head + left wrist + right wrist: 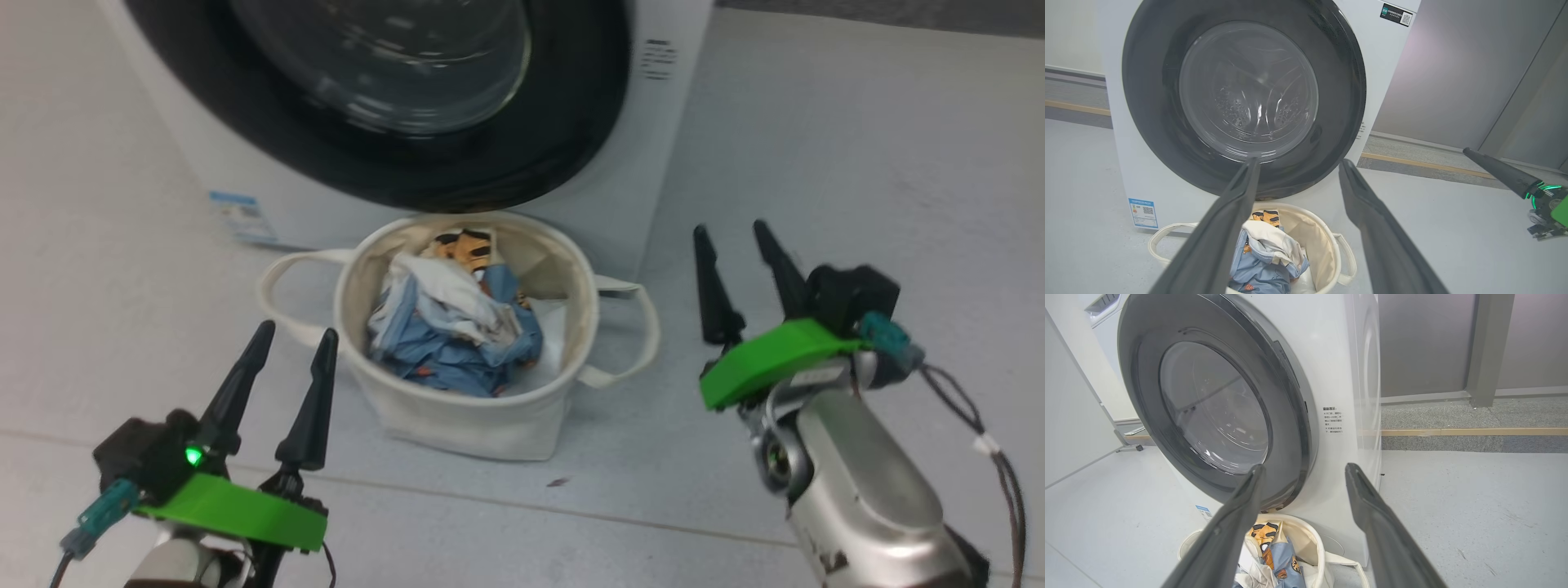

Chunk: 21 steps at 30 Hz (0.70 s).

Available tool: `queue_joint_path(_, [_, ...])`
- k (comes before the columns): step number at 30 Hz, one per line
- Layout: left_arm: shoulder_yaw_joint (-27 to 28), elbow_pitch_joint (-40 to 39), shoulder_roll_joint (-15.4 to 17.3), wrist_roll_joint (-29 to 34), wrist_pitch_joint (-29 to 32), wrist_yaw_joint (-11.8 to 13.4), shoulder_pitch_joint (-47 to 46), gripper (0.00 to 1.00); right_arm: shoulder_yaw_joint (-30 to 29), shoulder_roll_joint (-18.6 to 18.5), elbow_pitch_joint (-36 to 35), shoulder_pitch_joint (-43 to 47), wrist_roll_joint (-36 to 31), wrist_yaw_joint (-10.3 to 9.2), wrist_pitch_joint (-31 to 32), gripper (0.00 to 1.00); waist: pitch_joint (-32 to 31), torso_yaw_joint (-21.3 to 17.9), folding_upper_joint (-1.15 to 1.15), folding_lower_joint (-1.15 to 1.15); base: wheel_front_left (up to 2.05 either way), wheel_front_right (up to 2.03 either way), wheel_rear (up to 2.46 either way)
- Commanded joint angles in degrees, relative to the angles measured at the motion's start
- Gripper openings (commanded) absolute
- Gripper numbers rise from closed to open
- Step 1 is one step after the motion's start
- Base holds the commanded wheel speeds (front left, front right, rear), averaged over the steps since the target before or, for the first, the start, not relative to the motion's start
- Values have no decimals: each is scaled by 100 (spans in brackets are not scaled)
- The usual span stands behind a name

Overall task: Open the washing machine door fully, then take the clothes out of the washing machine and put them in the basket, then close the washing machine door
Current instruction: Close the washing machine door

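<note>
The washing machine [665, 114] stands at the top, and its black-rimmed washing machine door [571, 122] lies shut against the front. Below it sits the cream basket [457, 425] holding the clothes [457, 335], blue fabric under a white piece with an orange-black face. My left gripper [297, 329] is open at the basket's left, with nothing in it. My right gripper [730, 228] is open at the basket's right, also with nothing in it. The left wrist view looks past my left gripper [1299, 161] at the door [1147, 102] and clothes [1265, 261]. The right wrist view shows my right gripper [1305, 466] before the door [1139, 388] and basket [1314, 547].
Pale grey floor surrounds the basket, with a small dark speck [558, 482] in front of it. Grey wall panels [1453, 61] rise to the machine's right behind a yellow floor strip [1474, 432]. A blue label [237, 214] marks the machine's lower left corner.
</note>
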Motion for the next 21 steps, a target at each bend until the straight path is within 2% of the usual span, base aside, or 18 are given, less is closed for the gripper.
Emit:
queue_joint_path(1, [300, -248, 217, -63, -9, 34, -90, 100, 215, 23, -388, 71, 73, -1, -29, 100, -145, -334, 0, 0, 0, 0, 0])
queue_joint_path(10, [486, -534, 236, -416, 96, 63, 125, 100, 290, -184, -1320, 983, 320, -1, -2, 100, -236, -707, 0, 0, 0, 0, 0])
queue_joint_path(21, [467, -729, 308, -575, 225, 43, 344, 100, -83, -109, -2121, 1811, -35, -1, 283, 100, -322, -741, 0, 0, 0, 0, 0])
